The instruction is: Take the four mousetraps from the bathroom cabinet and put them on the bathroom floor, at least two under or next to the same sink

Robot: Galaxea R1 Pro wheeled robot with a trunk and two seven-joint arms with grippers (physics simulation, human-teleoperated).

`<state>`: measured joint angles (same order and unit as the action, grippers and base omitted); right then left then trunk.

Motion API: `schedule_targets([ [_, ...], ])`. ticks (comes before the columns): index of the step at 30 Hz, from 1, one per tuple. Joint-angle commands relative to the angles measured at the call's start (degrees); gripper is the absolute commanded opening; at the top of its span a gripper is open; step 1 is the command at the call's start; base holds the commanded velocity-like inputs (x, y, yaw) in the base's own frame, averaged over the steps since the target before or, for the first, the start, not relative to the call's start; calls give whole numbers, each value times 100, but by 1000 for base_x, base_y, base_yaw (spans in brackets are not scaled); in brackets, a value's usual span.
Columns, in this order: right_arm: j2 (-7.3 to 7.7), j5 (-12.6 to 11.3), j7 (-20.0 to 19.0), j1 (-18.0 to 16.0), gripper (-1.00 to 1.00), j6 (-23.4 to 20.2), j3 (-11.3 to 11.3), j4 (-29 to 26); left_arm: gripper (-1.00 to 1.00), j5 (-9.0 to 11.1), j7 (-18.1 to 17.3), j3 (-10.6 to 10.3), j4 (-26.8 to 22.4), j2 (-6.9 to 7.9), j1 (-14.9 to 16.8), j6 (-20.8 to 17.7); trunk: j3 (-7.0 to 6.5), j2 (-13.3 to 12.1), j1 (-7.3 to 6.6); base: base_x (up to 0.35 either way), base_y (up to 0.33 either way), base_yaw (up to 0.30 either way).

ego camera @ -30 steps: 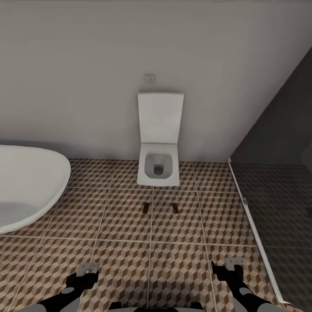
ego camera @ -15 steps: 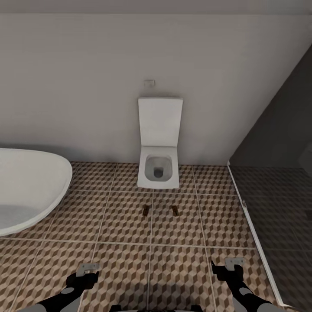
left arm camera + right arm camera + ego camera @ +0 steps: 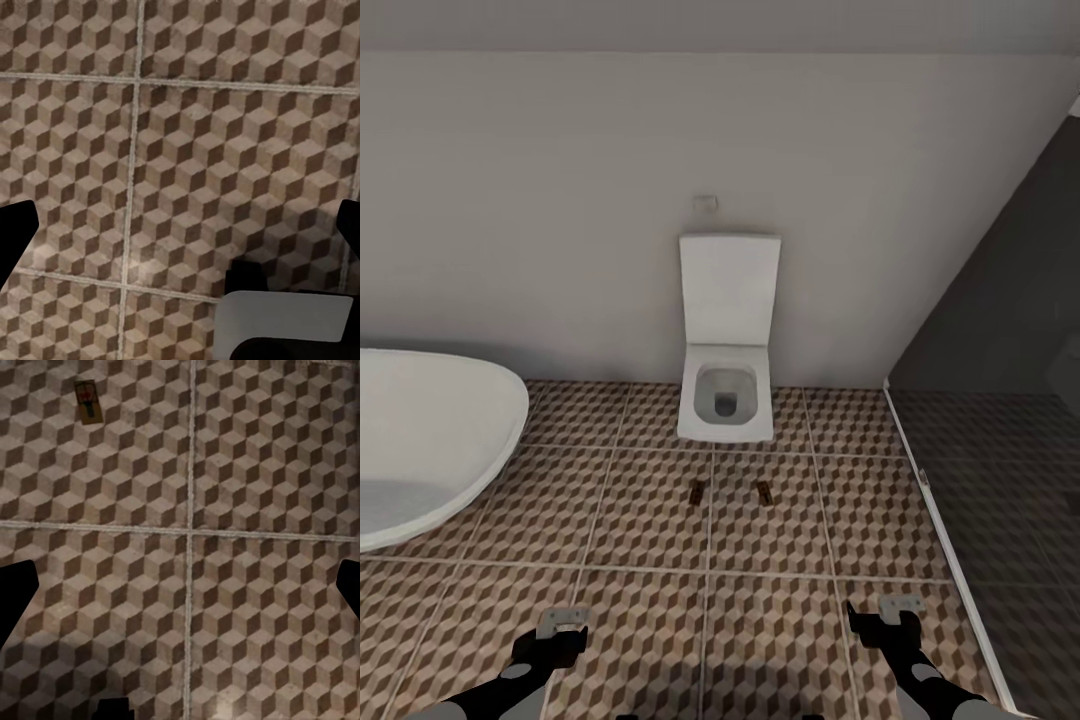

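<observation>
Nearest the robot, the left tool (image 3: 563, 620) and the right tool (image 3: 900, 606) hung low over the bathroom floor of large square tiles printed with brown, beige and grey cubes (image 3: 640, 620). Each wrist view showed two dark fingertips at opposite edges with only bare tile between them, so both tools stood spread wide and carried nothing.

Further out, two tiny flat brown wooden mousetraps with dark metal parts lay on the tiles in the middle of the floor, one (image 3: 697, 491) just left of a pale grout line and the other (image 3: 764, 492) just right of it, near each other but apart. The right wrist view caught one such mousetrap (image 3: 88, 401) lying flat. Their spot looked like a plain drop point directly ahead of the robot.

To the left, the large smooth white bathtub with a rounded edge (image 3: 450, 440) overhung the floor's left edge, well apart from both traps. Beyond them a white squarish toilet with an upright lid (image 3: 727, 345) stood against the plain grey back wall (image 3: 560, 200), and dark tinted glass shower panels (image 3: 1000, 400) closed the floor's right edge.
</observation>
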<state>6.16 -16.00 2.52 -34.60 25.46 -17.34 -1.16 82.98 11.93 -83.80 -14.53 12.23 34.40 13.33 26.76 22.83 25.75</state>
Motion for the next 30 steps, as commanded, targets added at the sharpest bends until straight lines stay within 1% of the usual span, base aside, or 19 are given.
schedule_targets([
  [1, 0, -35, 20, -3, 100, 12, -50, 2, 100, 34, 48, -49, -23, 7, 5, 20, -2, 9, 3, 0, 0, 0],
  [30, -1, -35, 20, -3, 100, 16, -50, 2, 100, 34, 50, -49, -23, -2, 5, 20, -271, 9, 3, 0, 0, 0],
])
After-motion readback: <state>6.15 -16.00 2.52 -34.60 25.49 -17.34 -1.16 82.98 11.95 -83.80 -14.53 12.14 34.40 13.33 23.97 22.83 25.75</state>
